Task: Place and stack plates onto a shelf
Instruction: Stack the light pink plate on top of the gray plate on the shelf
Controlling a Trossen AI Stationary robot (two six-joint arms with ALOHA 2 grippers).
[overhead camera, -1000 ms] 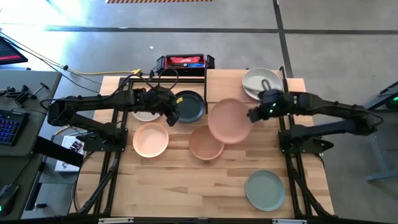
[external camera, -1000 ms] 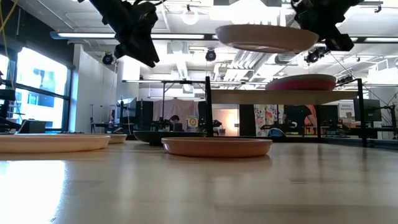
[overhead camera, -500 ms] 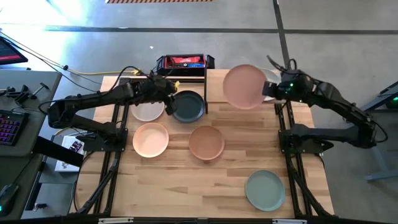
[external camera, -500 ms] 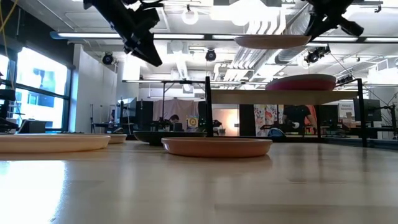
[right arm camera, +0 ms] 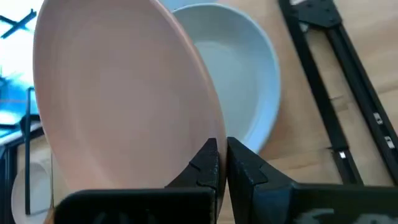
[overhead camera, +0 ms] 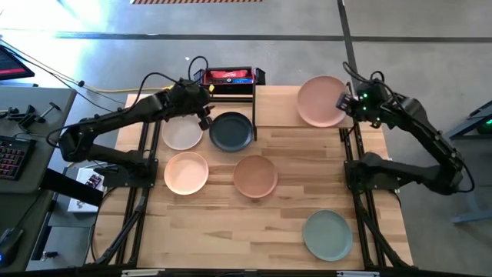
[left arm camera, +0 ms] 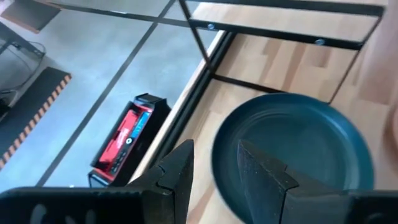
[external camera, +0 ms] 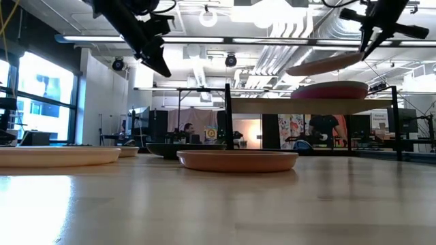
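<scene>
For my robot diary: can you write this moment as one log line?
right gripper: shut on salmon plate, tilted above shelf | left gripper: open, empty, above dark slate plate

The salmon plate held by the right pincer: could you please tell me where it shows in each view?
High view: salmon plate at upper right, over the shelf.
Low view: upper right, tilted, above the shelf.
Left wrist view: cannot tell.
Right wrist view: fills the left, clamped in the right pincer.
Shared landmark: the shelf.

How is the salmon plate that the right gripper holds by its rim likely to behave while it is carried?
The salmon plate looks rigid, since it keeps its shape pinched only at the rim by the right gripper. It hangs tilted in the low view, so it may pivot or slip. Its matte surface probably helps grip.
</scene>
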